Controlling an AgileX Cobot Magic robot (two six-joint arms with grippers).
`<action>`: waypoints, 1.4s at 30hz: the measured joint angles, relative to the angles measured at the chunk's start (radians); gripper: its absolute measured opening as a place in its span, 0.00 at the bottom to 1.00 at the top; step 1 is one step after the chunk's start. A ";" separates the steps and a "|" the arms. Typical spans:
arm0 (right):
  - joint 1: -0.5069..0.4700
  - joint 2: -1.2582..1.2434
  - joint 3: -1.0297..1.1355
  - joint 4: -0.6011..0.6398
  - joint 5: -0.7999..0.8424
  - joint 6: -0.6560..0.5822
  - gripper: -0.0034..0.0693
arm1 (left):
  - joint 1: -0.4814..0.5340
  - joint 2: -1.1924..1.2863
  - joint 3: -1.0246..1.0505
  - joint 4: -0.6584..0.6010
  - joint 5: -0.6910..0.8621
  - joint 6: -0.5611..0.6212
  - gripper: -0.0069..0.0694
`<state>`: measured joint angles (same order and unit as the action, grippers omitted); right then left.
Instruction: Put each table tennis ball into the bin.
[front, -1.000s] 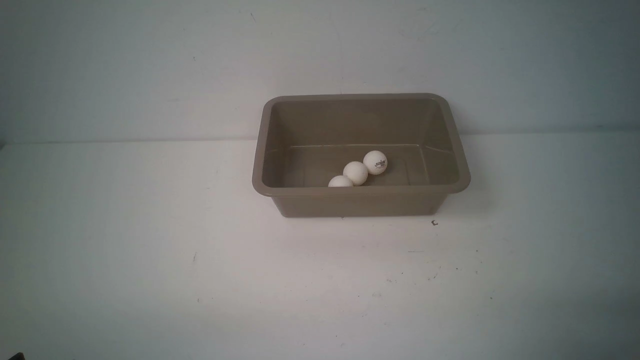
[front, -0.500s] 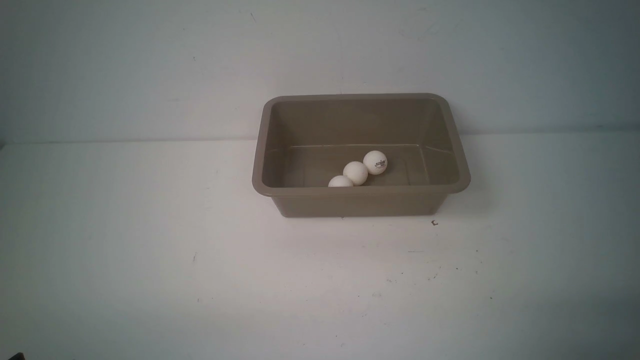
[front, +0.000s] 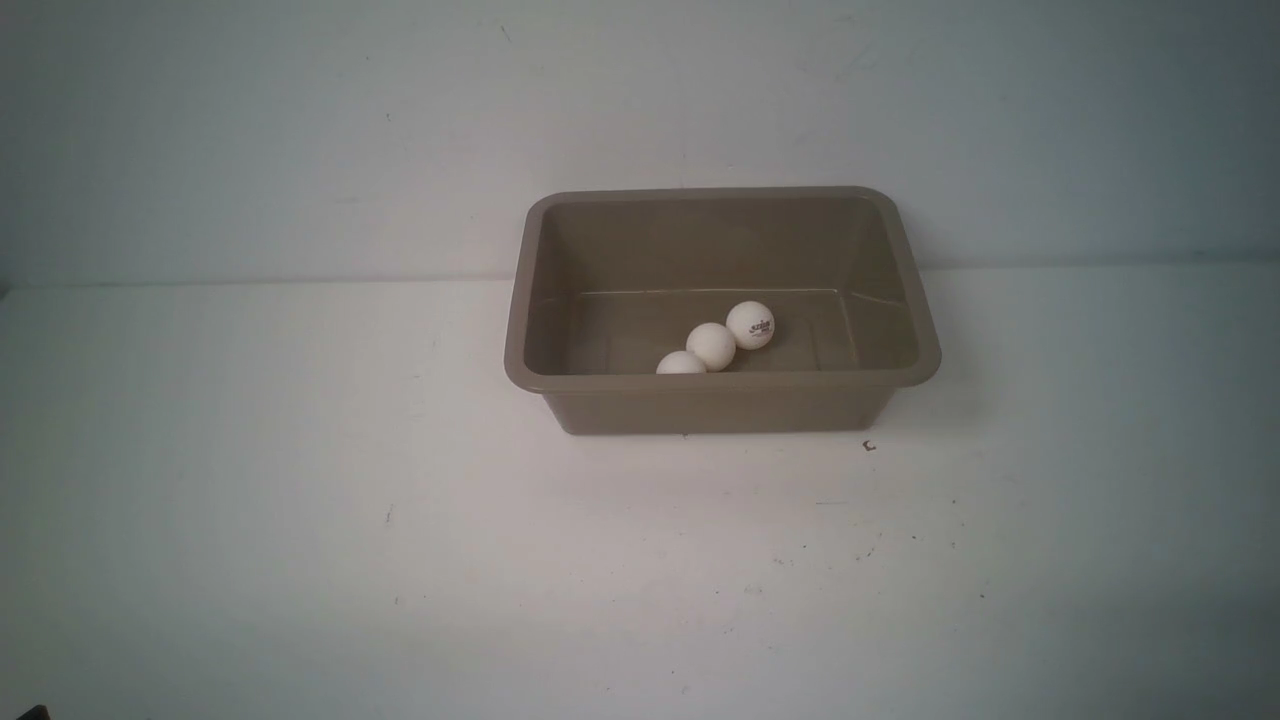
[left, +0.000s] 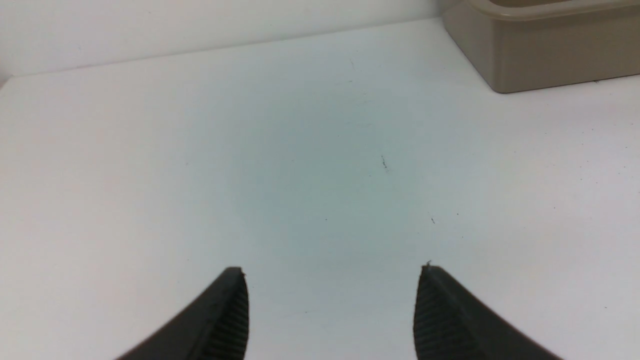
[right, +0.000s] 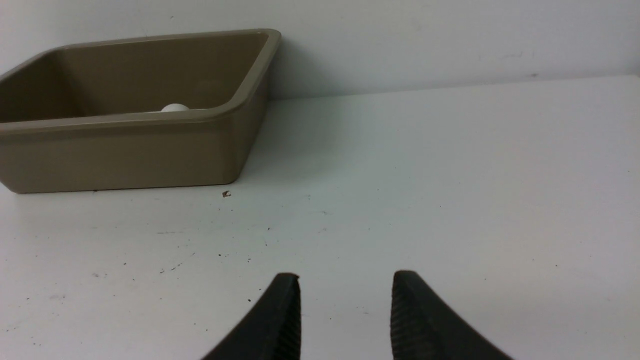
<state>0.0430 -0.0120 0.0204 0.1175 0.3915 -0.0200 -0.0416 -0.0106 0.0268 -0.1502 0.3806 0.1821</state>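
Already, all three table tennis balls (front: 711, 346) lay touching in the bin (front: 722, 380) (toward its 6 o'clock wall), while the left gripper (left: 332, 312) and right gripper (right: 346, 312) hovered apart-jawed, empty, over the white table (front: 300, 520).

A white table (front: 300, 500), lightly speckled, meets a pale wall (front: 300, 120).

You see a white table (front: 300, 520) with small dark specks on its surface. The bin (front: 720, 405) stands directly on it, and one tiny dark scrap (front: 868, 446) lies just beside the bin's near right corner.
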 joint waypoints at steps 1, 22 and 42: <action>0.000 0.000 0.000 0.000 0.000 0.000 0.38 | 0.000 0.000 0.000 0.000 0.000 0.000 0.62; 0.000 0.000 0.000 -0.003 0.000 0.000 0.38 | 0.000 0.000 0.000 0.000 0.000 0.000 0.62; 0.000 0.000 0.000 -0.003 0.000 -0.028 0.38 | 0.000 0.000 0.000 0.000 0.000 0.000 0.62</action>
<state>0.0430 -0.0120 0.0204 0.1148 0.3915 -0.0481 -0.0416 -0.0106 0.0268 -0.1502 0.3806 0.1821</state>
